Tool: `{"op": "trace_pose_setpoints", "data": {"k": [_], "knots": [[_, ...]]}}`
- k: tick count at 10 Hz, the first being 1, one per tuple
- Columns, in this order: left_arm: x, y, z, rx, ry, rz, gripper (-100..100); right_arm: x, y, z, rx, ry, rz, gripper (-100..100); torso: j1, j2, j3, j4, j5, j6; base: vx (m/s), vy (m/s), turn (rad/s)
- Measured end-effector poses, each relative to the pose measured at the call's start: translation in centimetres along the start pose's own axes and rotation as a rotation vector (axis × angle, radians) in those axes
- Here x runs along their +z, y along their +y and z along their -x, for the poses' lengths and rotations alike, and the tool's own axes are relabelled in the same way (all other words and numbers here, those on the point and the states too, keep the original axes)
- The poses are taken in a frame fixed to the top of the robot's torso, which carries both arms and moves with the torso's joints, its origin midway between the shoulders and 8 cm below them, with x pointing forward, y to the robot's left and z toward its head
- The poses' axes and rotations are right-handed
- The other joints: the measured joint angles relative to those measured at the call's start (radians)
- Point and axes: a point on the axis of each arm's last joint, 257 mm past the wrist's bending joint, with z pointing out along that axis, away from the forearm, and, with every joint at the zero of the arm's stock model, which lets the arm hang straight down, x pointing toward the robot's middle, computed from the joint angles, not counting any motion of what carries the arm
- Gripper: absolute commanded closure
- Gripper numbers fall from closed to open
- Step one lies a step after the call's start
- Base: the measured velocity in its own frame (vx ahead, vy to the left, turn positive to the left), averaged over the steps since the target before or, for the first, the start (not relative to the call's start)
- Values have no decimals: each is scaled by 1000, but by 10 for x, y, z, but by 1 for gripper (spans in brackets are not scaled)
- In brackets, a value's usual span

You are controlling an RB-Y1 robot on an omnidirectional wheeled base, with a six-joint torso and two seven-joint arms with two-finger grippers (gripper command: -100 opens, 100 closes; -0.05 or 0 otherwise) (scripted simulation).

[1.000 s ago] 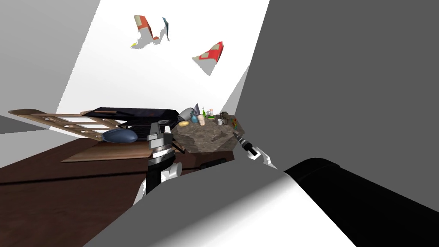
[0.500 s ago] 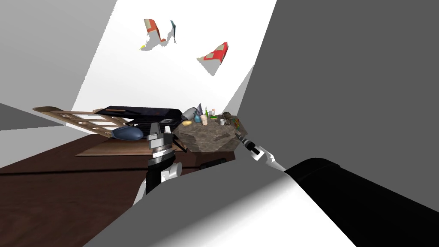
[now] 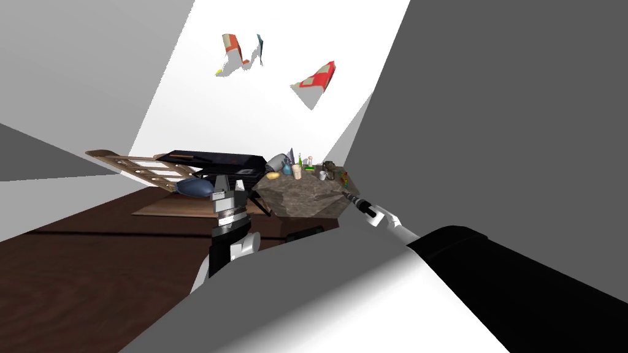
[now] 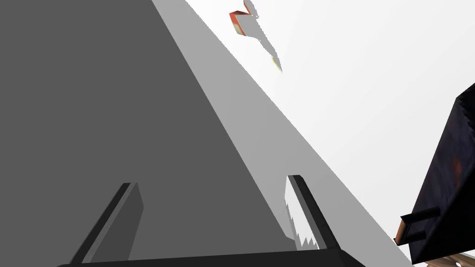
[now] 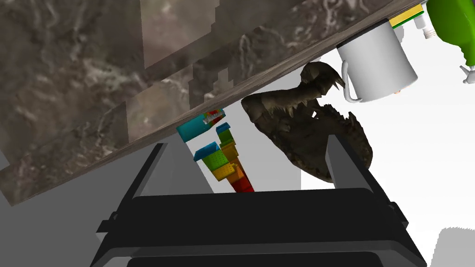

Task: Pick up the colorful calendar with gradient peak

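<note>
**Right pincer** point(image 5: 247, 143): fingers spread wide, holding nothing. Over the last second my right arm has barely moved, keeping the pincer at the worktop's near corner. My whole body has turned, which is why the whole room slides sideways in the head view. I judge that this is the approach stage; no grasp has begun.

**Calendar** point(image 5: 222, 160): directly ahead of the pincer, framed between its two fingers at the worktop's edge and apparently untouched. It is a leaning stack of small matte blocks, graded from teal at the base through green, yellow and orange to red at the top.

**Neighbours:** a dark brown, rough, toothed figure point(image 5: 306, 134) just beside the calendar, ahead of one finger. Beyond it are a smooth white mug point(image 5: 375, 65) and a glossy green bottle point(image 5: 452, 28). The worktop is mottled brown stone.

**Left pincer** point(image 4: 212, 181): raised well aside, open and empty.
</note>
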Motion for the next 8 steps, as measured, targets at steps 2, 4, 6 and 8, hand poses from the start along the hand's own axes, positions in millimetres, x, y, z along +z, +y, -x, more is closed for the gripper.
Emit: {"op": "trace_pose_setpoints", "data": {"k": [2, 4, 6, 8], "knots": [[0, 0, 0, 0, 0, 0, 0, -1, -28, 18, -77, 7, -66, -100, 0, -2, -1, 0, 0, 0, 77, 35, 128], [0, 0, 0, 0, 0, 0, 0, -3, -55, 33, -137, 8, -121, -100, 0, -1, -1, 0, 0, 0, 51, 24, 36], [0, 0, 0, 0, 0, 0, 0, -9, -72, 50, -188, 5, -162, -100, 0, -1, -1, 0, 0, 0, 80, 21, 95], [0, 0, 0, 0, 0, 0, 0, -10, -86, 68, -228, -1, -200, -100, -1, -2, -1, -1, -1, 0, 66, 8, 40]]}}
